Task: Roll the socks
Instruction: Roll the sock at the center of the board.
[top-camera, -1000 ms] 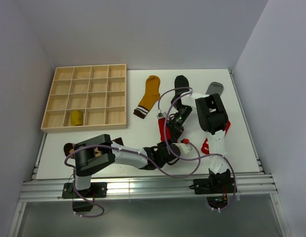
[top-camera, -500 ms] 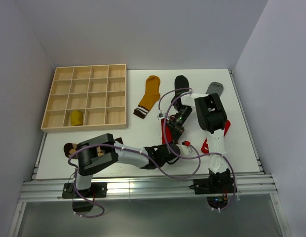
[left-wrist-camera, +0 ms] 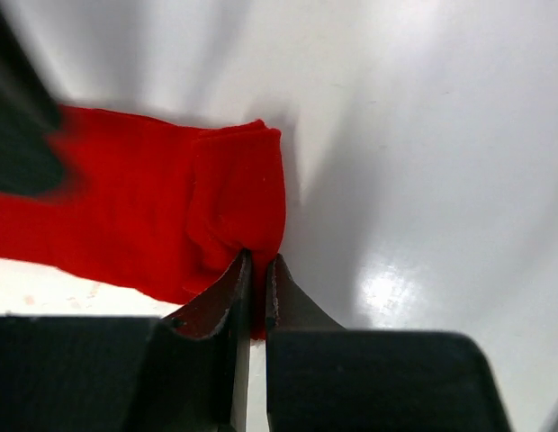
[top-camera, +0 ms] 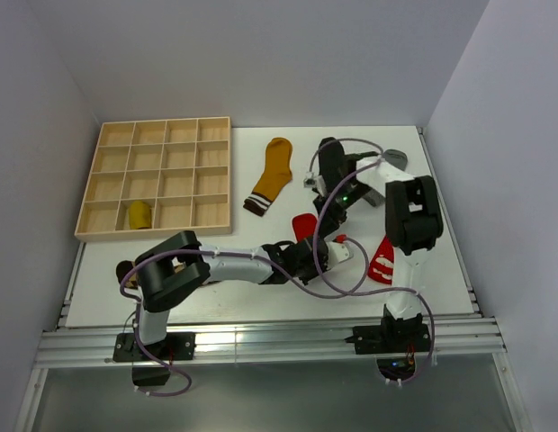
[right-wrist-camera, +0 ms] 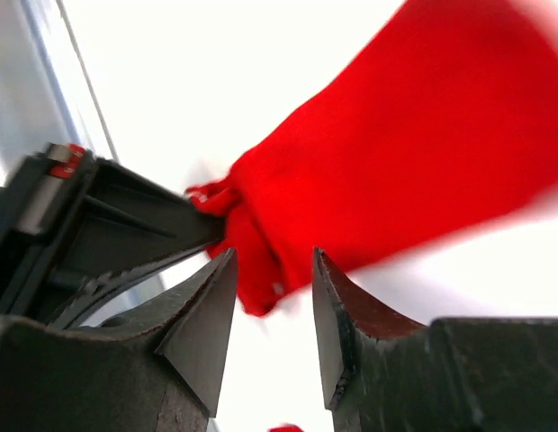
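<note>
The left hand (left-wrist-camera: 256, 263) is pinched together on the folded end of a red sock (left-wrist-camera: 162, 216), its two fingertips meeting over the fabric edge. The sock lies flat on the white bench (top-camera: 445, 216), near the middle and a little to the right, with the folded-over end a thicker lump than the rest. The left arm reaches low across the near side of the bench to get to it.

The right hand (right-wrist-camera: 273, 261) hangs over the same sock with its fingers apart and nothing between them. Its wrist view is blurred, but it shows the red fabric below the gap and the left hand gripping the sock's end just beside it.

A second red sock (top-camera: 384, 261), with white print, lies flat beside the right arm, close to the first but apart from it. A mustard sock (top-camera: 274, 173) lies flat at the far middle, and a grey sock (top-camera: 393, 158) at the far right, partly behind a cable. A brown sock (top-camera: 125, 269) shows at the near left, mostly hidden by the left arm.

The wooden tray (top-camera: 216, 175) sits at the far left, with a yellow bundle (top-camera: 138, 214) in the nearest row, second compartment from the left
</note>
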Tool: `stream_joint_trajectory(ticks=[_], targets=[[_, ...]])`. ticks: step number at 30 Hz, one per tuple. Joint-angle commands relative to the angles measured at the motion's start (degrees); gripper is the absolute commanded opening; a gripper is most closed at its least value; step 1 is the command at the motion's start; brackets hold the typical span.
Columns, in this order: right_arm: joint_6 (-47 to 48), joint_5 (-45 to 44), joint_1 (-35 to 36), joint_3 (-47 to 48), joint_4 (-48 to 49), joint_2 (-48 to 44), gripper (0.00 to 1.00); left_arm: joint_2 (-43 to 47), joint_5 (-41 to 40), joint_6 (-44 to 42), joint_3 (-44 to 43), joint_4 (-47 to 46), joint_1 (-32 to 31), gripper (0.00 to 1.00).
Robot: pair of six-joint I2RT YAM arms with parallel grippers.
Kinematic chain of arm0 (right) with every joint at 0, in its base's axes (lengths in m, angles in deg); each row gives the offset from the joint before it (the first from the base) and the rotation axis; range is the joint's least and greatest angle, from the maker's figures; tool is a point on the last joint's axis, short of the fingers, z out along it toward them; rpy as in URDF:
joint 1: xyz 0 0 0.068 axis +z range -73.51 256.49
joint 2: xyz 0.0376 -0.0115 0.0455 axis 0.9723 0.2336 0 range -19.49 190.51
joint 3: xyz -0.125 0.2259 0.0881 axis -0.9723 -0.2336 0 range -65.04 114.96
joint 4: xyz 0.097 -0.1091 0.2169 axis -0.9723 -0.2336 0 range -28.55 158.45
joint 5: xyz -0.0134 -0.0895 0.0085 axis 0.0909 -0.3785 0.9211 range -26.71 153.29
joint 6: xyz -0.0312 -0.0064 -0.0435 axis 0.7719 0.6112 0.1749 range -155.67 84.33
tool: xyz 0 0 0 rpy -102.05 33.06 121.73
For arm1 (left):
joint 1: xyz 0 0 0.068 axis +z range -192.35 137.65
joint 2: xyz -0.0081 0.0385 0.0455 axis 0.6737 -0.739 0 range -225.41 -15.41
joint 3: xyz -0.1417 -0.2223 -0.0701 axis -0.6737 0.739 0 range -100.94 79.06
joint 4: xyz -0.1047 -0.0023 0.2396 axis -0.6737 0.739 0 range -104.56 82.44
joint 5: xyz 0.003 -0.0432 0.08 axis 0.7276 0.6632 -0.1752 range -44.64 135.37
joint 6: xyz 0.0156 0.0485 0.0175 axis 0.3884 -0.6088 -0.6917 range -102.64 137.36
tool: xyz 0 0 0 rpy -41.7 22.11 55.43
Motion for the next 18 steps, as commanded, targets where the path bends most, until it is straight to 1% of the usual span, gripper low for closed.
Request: stream_joint_trajectory(ticks=[1,3,4,5,6,7,10,11,12,13,14,15,17,18], targets=[[-5.14,4.57,-5.79,-0.49,9.28,-6.32,0.47,1.53,15.28,7.75,-1.49,8.61,2.07,0.00],[-8.13,6.50,-8.44,-0.84,11.14,-8.16,0.46,1.80,18.28,8.92,-2.46,10.02,3.31,0.00],[-8.66,7.03,-11.06,-0.84,12.19,-8.69,0.46,1.54,21.25,10.23,-2.99,10.63,4.97,0.00],[-9.10,7.56,-11.61,-1.01,12.37,-9.39,0.46,1.19,23.20,10.85,-4.21,11.33,5.77,0.00],[-8.67,8.35,-13.70,-1.28,11.94,-9.84,0.46,0.05,25.04,12.08,-5.00,12.82,7.52,0.00],[-8.06,8.61,-15.29,-1.80,11.85,-10.97,0.46,-0.74,29.50,12.70,-5.80,13.62,8.49,0.00],[-6.65,7.92,-16.45,-5.66,13.68,-14.05,0.46,-3.73,35.77,14.98,-9.31,16.96,12.00,0.00],[-6.47,7.30,-16.80,-7.07,14.74,-16.76,0.46,-4.43,39.79,15.60,-10.80,17.84,12.71,0.00],[-6.21,6.86,-16.80,-10.30,15.97,-18.26,0.46,-6.01,41.13,16.82,-11.68,19.85,13.68,0.00],[-6.38,5.64,-16.80,-12.25,19.02,-21.76,0.46,-6.63,42.54,17.27,-13.34,21.00,15.34,0.00],[-6.12,5.02,-16.80,-15.49,20.53,-23.53,0.46,-7.25,45.51,17.80,-14.23,22.05,16.23,0.00],[-5.42,4.75,-16.80,-16.91,22.38,-25.29,0.46,-8.73,46.58,18.58,-15.28,24.41,17.72,0.00],[-3.23,4.14,-16.80,-20.85,23.88,-30.13,0.46,-9.62,51.93,20.25,-16.08,24.44,19.48,0.00],[-2.17,4.05,-16.71,-22.10,24.50,-31.80,0.46,-10.41,53.17,22.44,-16.35,24.35,21.23,0.00]])
